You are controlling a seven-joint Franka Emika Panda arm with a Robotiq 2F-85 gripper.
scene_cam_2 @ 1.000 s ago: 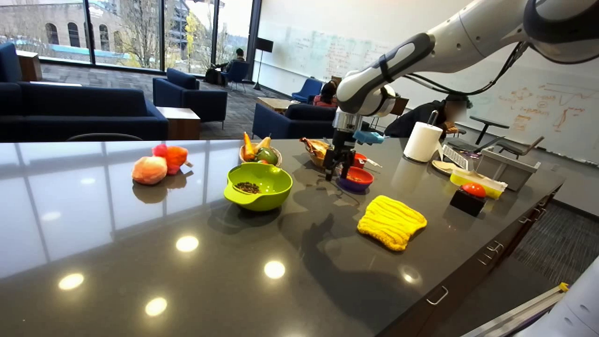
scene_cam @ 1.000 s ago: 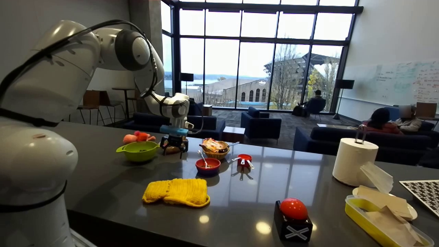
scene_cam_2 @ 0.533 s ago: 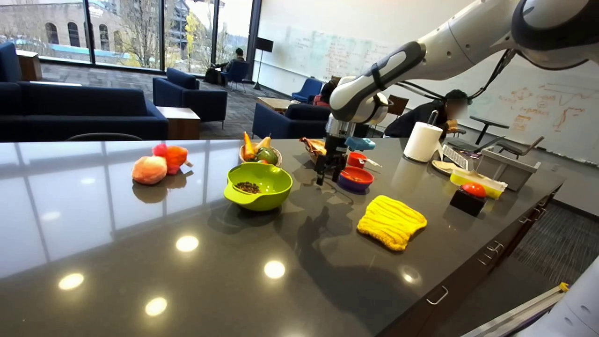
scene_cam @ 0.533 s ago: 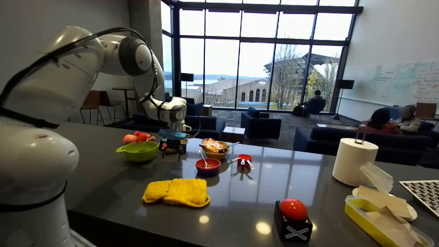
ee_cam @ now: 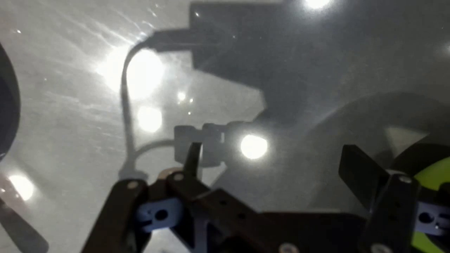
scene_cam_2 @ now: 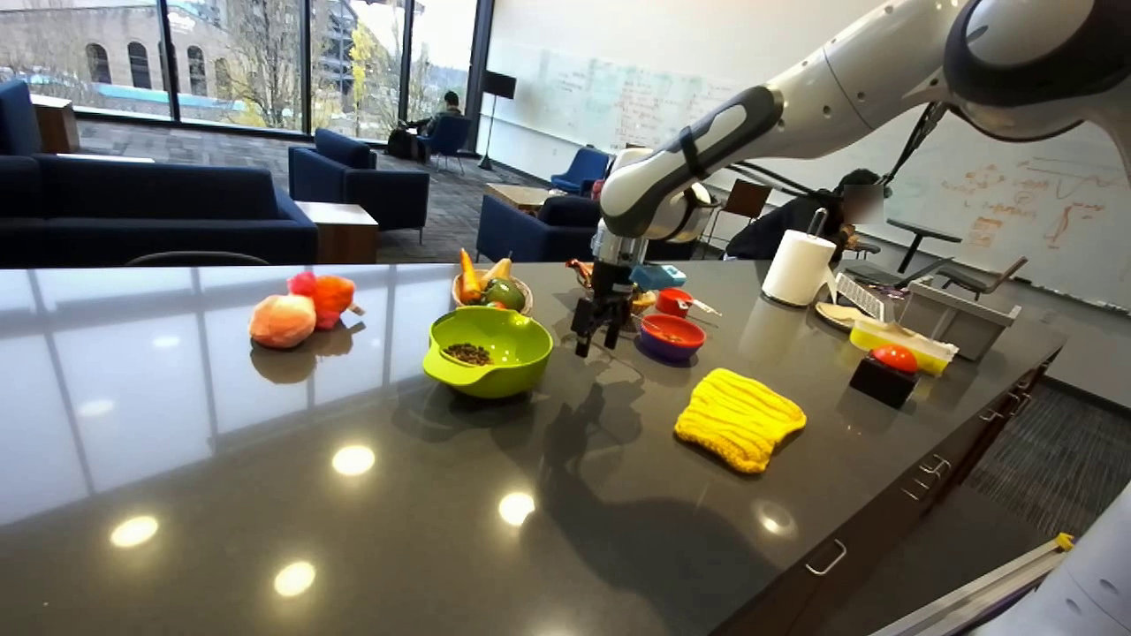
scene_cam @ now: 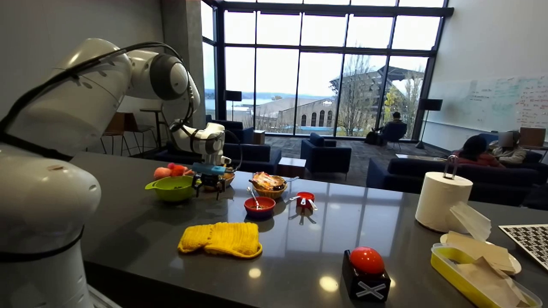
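One claw hangs above the tabletop, its two fingers wide apart, with tabletop and shadow between them in the wrist view. One green bowl sits just beside the claw, at 9 o'clock in both exterior views. From the claw in an exterior view, one red-and-purple bowl is at 3 o'clock, one yellow cloth at 4, and one black box with one red button at 3. Two baskets show: a vegetable basket at 10 o'clock and, in an exterior view, a food basket at 3.

A white cross marks the box in an exterior view alone; a grey bin likewise appears in just an exterior view. The wrist view catches only a sliver of the green bowl, at 3 o'clock, and a dark curved edge at 9, too cropped to name.
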